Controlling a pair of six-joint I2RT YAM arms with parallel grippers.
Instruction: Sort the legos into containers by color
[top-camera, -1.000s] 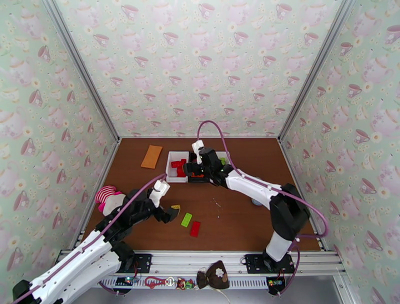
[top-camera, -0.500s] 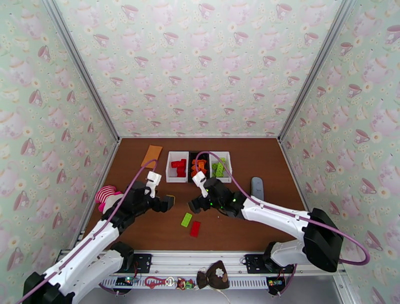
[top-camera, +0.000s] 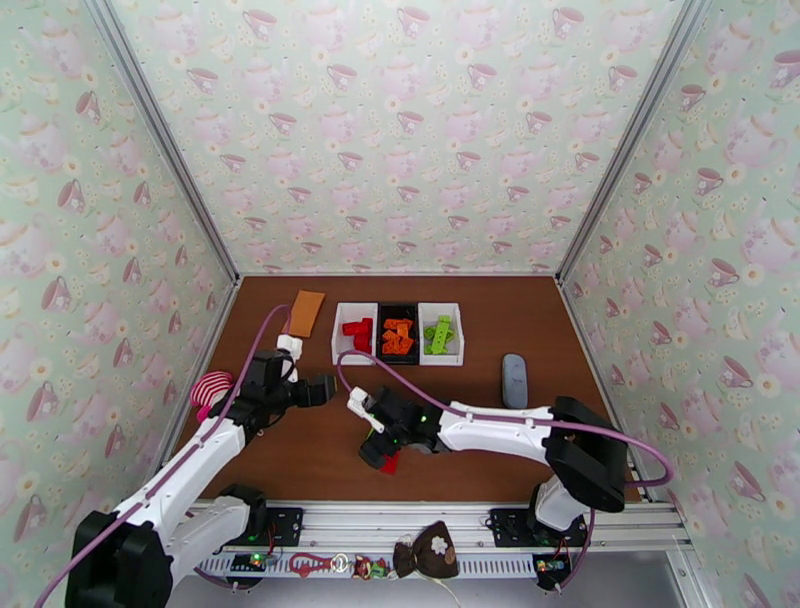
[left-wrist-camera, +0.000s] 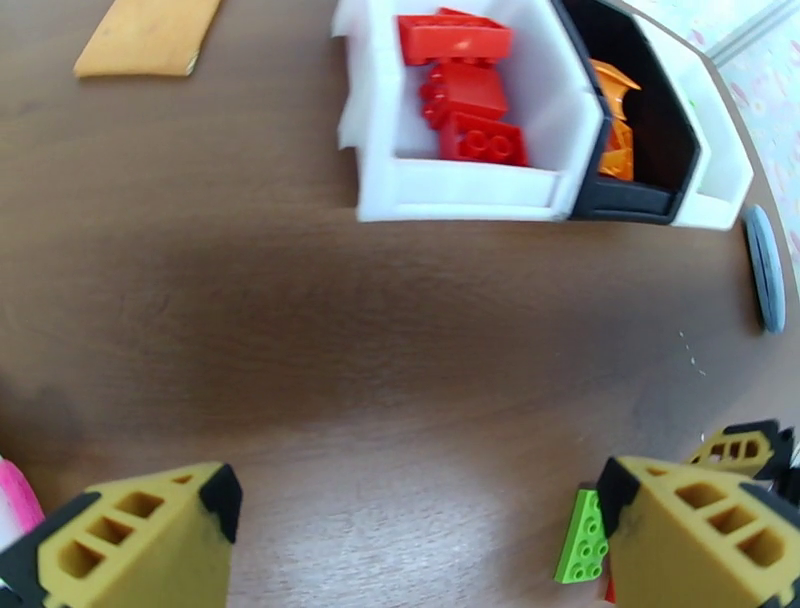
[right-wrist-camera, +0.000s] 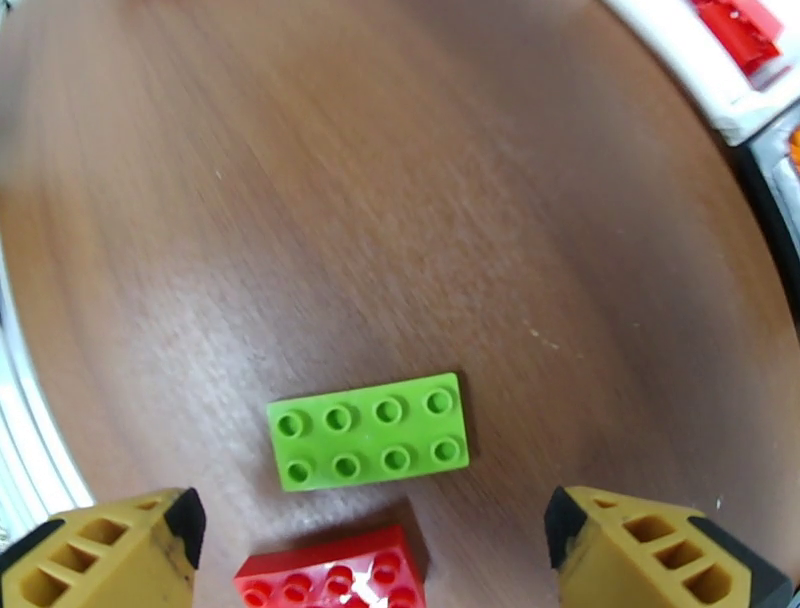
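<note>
Two loose legos are lying on the near part of the counter (top-camera: 500, 440). A lime green lego (right-wrist-camera: 368, 430) is lying flat with its studs up, and a red lego (right-wrist-camera: 335, 578) is sitting just beside it on the near side; whether they are touching I cannot tell. The containers are standing in a row at the far side, wall against wall. The left white bin (top-camera: 340, 340) is holding red bricks, the black bin (top-camera: 399, 308) orange ones and the right white bin (top-camera: 459, 335) green ones, so I am judging that each loose lego is going to the bin of its own color. The right tool (right-wrist-camera: 372, 520) is hanging over the pair with its fingers wide and nothing between them, probably because they are lining up along the long side of the green lego. The red neighbour is sitting very near, so one closing may catch both. The left tool (left-wrist-camera: 417, 500) is also standing wide and empty over bare counter, near the striped plush toy (top-camera: 212, 388); I think it is waiting aside so the arms are not crossing. Between the loose legos and the bins the counter is lying bare. An orange card (top-camera: 304, 312) and a grey object (top-camera: 514, 380) are resting off to the sides, while the near edge is close to the red lego.
</note>
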